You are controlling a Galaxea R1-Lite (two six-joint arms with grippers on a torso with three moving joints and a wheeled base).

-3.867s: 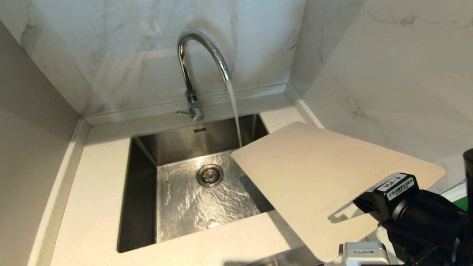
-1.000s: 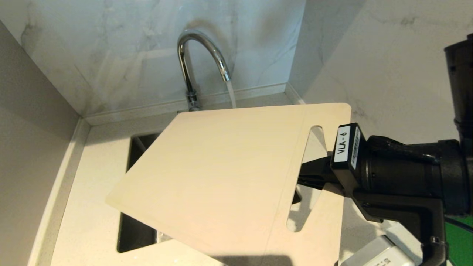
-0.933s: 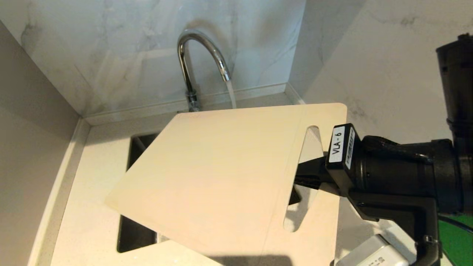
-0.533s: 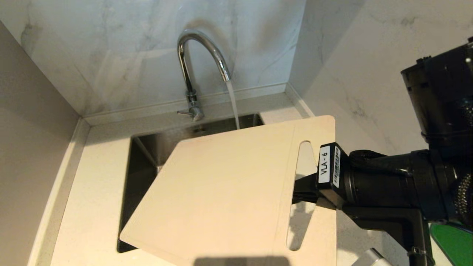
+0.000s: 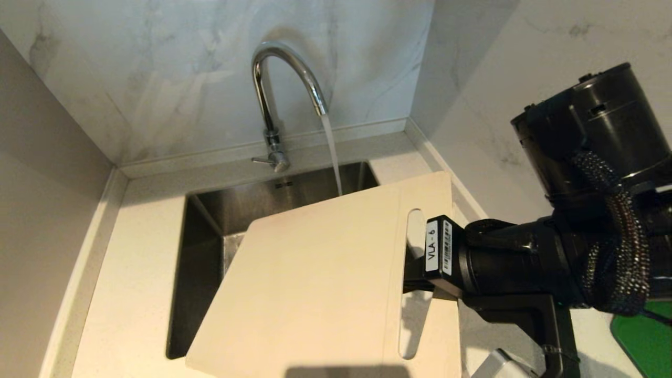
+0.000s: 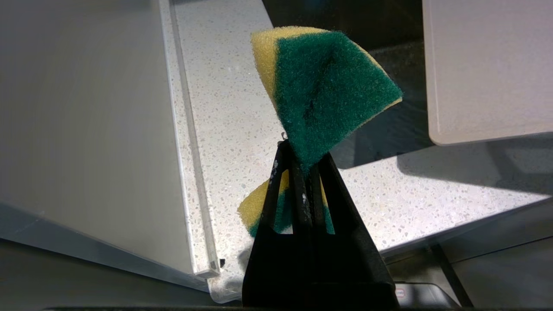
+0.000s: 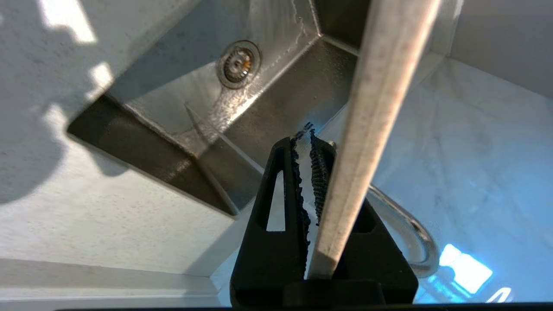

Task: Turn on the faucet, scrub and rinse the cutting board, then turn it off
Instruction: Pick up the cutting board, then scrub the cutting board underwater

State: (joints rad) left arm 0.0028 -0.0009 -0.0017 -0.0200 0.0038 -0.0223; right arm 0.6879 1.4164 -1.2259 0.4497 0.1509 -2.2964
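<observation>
While head view misses it, left hand pinches sponge | right hand clamps cutting board

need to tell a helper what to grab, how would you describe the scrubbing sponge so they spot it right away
Start at the steel sink set in the speckled counter; over the counter beside it, the left gripper is shut on a sponge. It is the only soft thing here: dark green scouring face, yellow foam back, pinched at the middle.

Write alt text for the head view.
The right gripper holds the cream cutting board by its slotted end, tilted above the steel sink. Behind it, water runs from the chrome faucet.
</observation>
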